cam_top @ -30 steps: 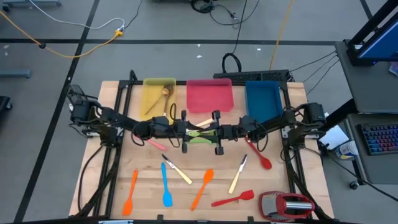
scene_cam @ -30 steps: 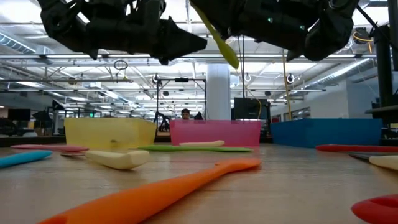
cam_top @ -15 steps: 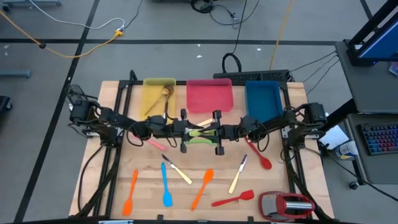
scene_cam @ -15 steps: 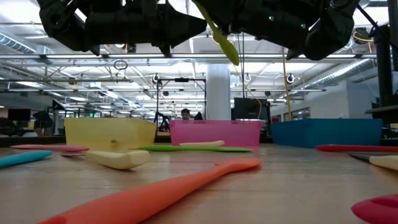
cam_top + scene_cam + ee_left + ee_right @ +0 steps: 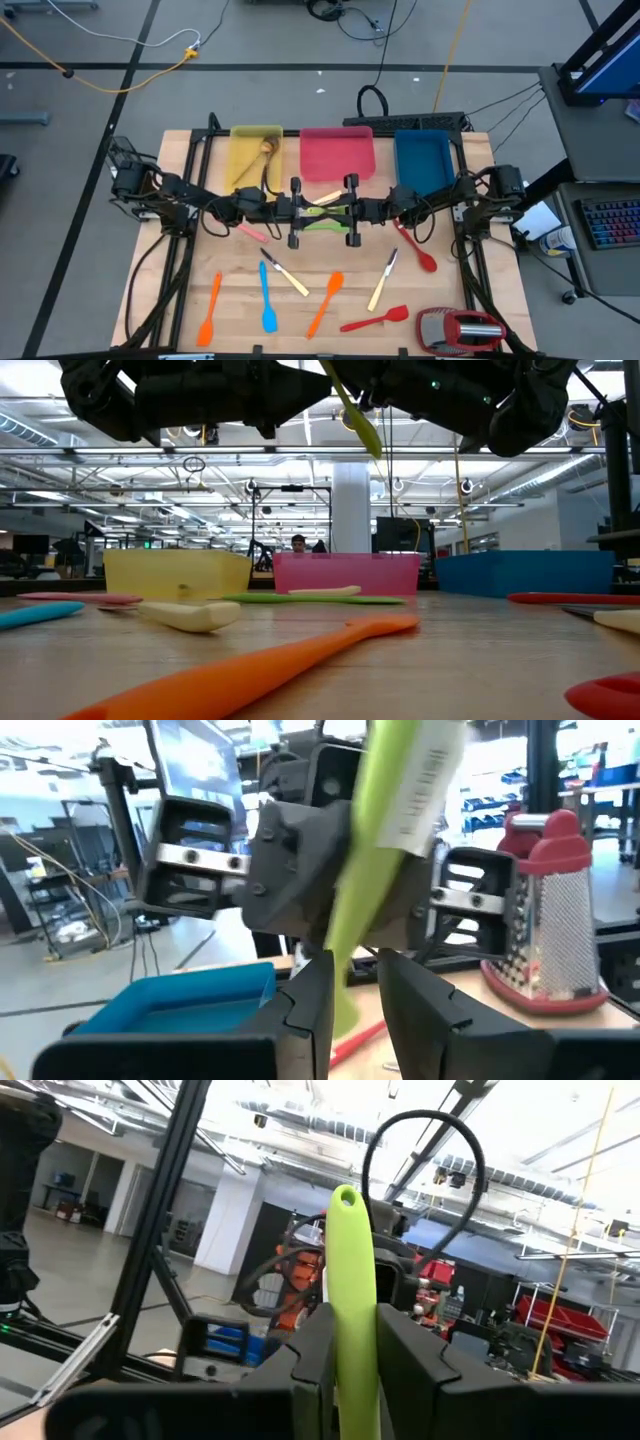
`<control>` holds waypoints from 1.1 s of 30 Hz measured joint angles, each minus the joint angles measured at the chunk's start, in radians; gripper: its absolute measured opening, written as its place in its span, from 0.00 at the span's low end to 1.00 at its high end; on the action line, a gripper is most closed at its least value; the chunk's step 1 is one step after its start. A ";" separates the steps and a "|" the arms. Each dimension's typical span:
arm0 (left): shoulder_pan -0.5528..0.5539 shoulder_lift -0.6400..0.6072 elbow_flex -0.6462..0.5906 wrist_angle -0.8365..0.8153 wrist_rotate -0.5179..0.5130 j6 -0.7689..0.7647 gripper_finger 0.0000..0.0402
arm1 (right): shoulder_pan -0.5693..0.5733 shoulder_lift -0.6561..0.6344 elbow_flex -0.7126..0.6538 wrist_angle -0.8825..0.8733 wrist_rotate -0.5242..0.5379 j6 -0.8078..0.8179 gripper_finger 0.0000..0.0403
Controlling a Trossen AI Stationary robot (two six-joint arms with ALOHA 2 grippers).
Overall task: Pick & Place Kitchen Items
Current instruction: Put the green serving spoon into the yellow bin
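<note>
A lime-green slim utensil hangs tilted high over the table's middle, between my two grippers, which face each other. My right gripper is shut on it. My left gripper is open, and its fingers stand on either side of the utensil above its lower rounded end; I cannot tell whether they touch it. In the high view the utensil lies between the two wrists. Other utensils lie on the table: a second green spatula, orange and blue spatulas, and cream-handled knives. My right gripper pinches the green utensil's shaft between its two fingers, which lie across it and come level from the table's right. The end with a hole sticks out past the fingers. The utensil is lifted clear of the table and tilted.
Yellow, pink and blue trays stand along the far edge. A red-and-silver grater lies at the near right. A red spoon, a red spatula and an orange spatula lie on the near half.
My left gripper has risen a little and has come up to the green utensil above its lower end. My right gripper has raised the utensil a little and keeps its hold.
</note>
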 joint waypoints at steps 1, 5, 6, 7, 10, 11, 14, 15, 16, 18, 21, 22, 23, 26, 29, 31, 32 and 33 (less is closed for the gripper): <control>0.001 0.000 0.000 0.002 -0.002 0.009 0.22 | 0.000 0.000 0.000 0.001 0.000 0.000 0.12; 0.001 0.000 0.000 -0.040 -0.002 0.073 0.22 | 0.000 0.000 0.000 0.005 0.000 0.000 0.12; 0.001 0.000 0.000 -0.048 -0.002 0.085 0.22 | 0.000 0.000 0.000 0.008 0.000 0.000 0.12; 0.000 0.000 0.000 -0.049 -0.002 0.091 0.22 | 0.000 0.000 0.000 0.008 0.000 0.000 0.12; 0.001 0.000 0.000 -0.046 0.000 0.095 0.22 | 0.000 0.000 0.000 0.007 0.000 -0.002 0.12; 0.001 0.000 0.000 -0.046 0.006 0.095 0.22 | 0.000 0.000 0.000 0.007 0.000 -0.002 0.12; 0.002 0.000 0.009 -0.047 0.017 0.104 0.22 | 0.000 0.000 0.000 0.007 0.000 -0.002 0.12; 0.002 0.000 0.018 -0.053 0.017 0.108 0.22 | 0.000 0.000 0.000 0.007 -0.001 -0.002 0.12; 0.005 0.000 0.027 -0.061 0.017 0.113 0.23 | 0.000 0.000 0.000 0.007 -0.001 -0.002 0.12; 0.012 0.000 0.046 -0.100 0.018 0.114 0.27 | 0.000 0.000 0.000 0.006 -0.001 0.002 0.12; 0.021 0.000 0.069 -0.145 0.017 0.113 0.37 | 0.000 0.000 0.000 0.000 -0.003 0.004 0.12; 0.022 0.000 0.071 -0.152 0.016 0.118 0.41 | 0.000 0.000 0.000 0.000 -0.003 0.005 0.12; 0.021 0.000 0.071 -0.158 0.016 0.131 0.44 | 0.000 0.000 0.000 0.000 -0.003 0.005 0.12; 0.015 0.000 0.071 -0.150 0.017 0.153 0.52 | 0.000 0.000 0.000 -0.003 -0.004 0.005 0.12; 0.009 0.000 0.071 -0.119 0.017 0.156 0.53 | 0.000 0.000 0.000 -0.007 -0.004 0.005 0.12; 0.006 0.000 0.071 -0.104 0.016 0.156 0.51 | 0.000 0.000 0.000 -0.007 -0.004 0.005 0.12; 0.006 0.000 0.071 -0.100 0.016 0.156 0.49 | 0.000 0.000 0.000 -0.006 -0.004 0.005 0.12; 0.007 0.000 0.071 -0.099 0.016 0.156 0.46 | 0.000 0.000 0.000 -0.005 -0.004 0.004 0.12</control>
